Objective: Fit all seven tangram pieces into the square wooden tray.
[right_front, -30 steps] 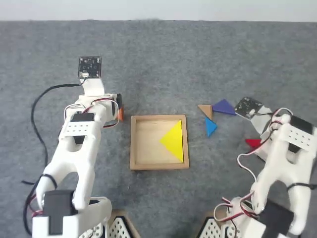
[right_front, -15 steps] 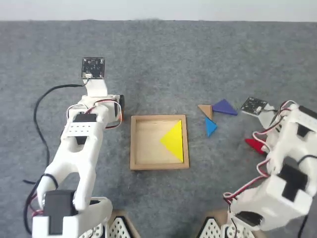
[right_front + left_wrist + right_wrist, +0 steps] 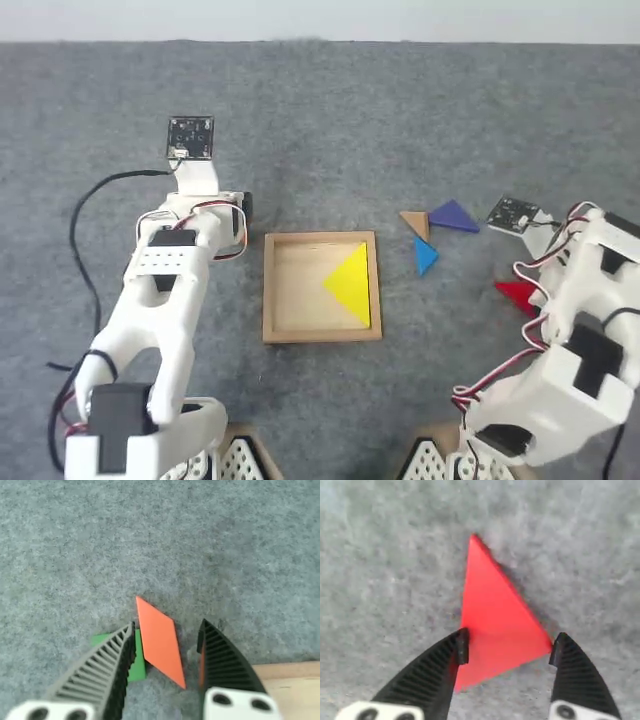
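The square wooden tray (image 3: 272,290) lies mid-table with a yellow triangle (image 3: 350,283) in its right half. My left gripper (image 3: 167,632) hangs open over an orange parallelogram (image 3: 159,641), one finger on each side of it, with a green piece (image 3: 134,656) partly under one finger. In the high view this gripper (image 3: 240,213) is just left of the tray's far corner. My right gripper (image 3: 509,642) is open and straddles the wide end of a red triangle (image 3: 495,612), which in the high view (image 3: 515,292) peeks out beside the right arm.
Right of the tray lie a brown triangle (image 3: 415,222), a purple triangle (image 3: 452,216) and a blue triangle (image 3: 425,256), close together. A corner of the tray (image 3: 292,690) shows near my left gripper. Grey carpet covers the table; the far half is bare.
The right arm moved down to the table and its wrist now sits over the red triangle. The left arm shifted slightly towards the tray, covering the orange piece in the high view.
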`<control>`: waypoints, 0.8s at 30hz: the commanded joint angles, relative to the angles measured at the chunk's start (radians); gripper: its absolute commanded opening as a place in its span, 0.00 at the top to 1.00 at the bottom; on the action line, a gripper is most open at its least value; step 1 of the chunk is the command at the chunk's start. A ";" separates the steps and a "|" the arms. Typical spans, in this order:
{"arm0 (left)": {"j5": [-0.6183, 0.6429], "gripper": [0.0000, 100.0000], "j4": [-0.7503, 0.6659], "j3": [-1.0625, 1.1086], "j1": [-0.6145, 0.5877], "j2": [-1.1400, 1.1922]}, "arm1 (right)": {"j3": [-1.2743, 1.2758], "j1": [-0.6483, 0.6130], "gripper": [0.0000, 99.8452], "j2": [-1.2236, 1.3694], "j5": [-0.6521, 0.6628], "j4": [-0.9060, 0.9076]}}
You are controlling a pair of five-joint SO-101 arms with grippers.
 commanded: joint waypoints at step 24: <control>-0.015 0.80 -0.025 -0.008 0.005 -0.005 | 0.163 0.062 0.73 -0.395 0.000 0.159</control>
